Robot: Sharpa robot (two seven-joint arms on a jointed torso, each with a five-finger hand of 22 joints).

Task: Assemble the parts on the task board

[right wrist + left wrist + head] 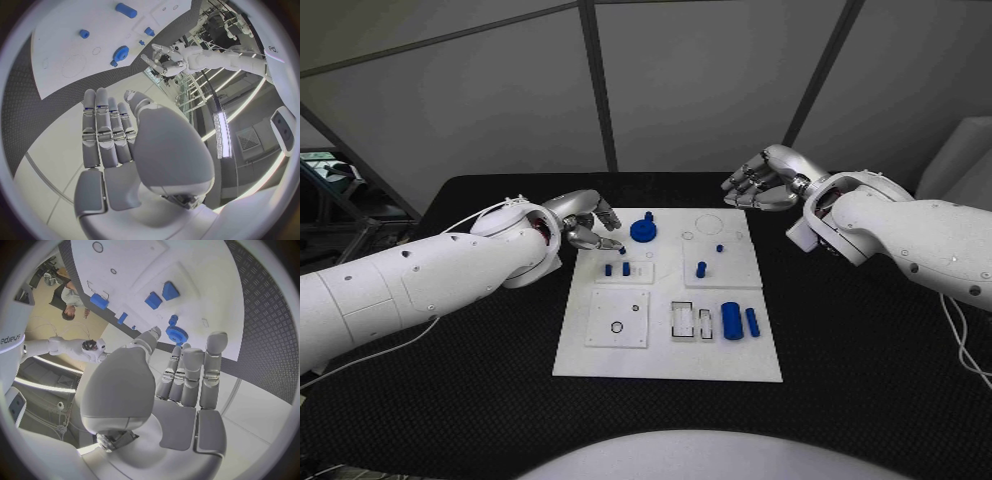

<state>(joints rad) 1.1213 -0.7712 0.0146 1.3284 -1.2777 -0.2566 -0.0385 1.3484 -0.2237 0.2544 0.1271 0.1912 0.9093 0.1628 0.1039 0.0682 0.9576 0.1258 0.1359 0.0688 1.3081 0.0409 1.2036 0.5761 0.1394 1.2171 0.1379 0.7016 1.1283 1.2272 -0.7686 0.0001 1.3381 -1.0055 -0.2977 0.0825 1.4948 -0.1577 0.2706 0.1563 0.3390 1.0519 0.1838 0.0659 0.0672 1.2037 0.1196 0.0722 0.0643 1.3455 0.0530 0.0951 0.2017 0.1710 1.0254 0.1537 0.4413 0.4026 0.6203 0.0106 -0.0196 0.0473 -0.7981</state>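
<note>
The white rectangular task board (pixel 669 340) was observed lying flat at the middle of the black bench (pixel 862 360). A blue round gear-like part (pixel 643 231) was seen standing near the board's far edge, with small blue pegs (pixel 626 268) set upright in a raised white block just nearer, and a further blue peg (pixel 701 269) in a neighbouring block. Two blue cylindrical parts (pixel 733 321) were noted lying side by side on the board's near right portion.

The left hand (pixel 584 226) was found poised over the board's far left corner, just beside the gear-like part, its fingers (pixel 187 372) extended and slightly apart, nothing held. The right hand (pixel 764 183) was recorded off the board, beyond its far right corner, fingers (pixel 106 132) straight and close together, holding nothing.
</note>
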